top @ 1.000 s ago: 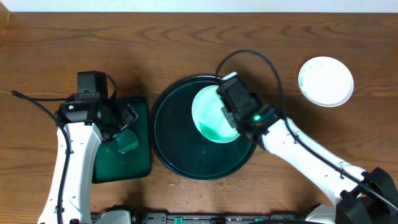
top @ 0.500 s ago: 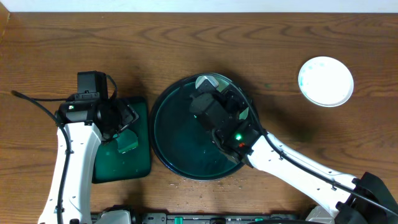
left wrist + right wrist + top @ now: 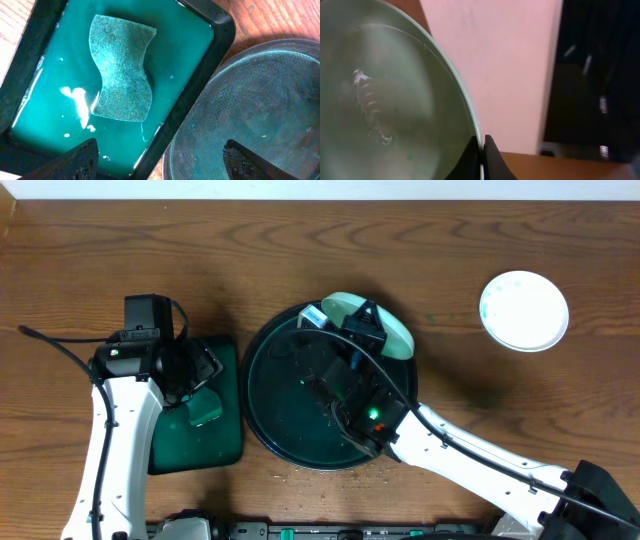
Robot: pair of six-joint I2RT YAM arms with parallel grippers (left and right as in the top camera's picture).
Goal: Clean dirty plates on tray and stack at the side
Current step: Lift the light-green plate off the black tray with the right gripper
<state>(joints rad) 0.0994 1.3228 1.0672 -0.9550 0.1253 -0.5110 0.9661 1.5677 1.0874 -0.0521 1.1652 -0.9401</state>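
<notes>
Now, plate (image 3: 380,100) rim in right claw (image 3: 481,150).

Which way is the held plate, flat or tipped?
Tipped up: the plate looks a narrow oval overhead, its rim pinched in the right gripper.

You have, at nine o'clock on the wooden table (image 3: 300,240), a green sponge (image 3: 121,75) lying in the rectangular tray (image 3: 195,445) of teal liquid

Pale-green plate (image 3: 393,335) (speckled teal sponge (image 3: 121,75))
</notes>
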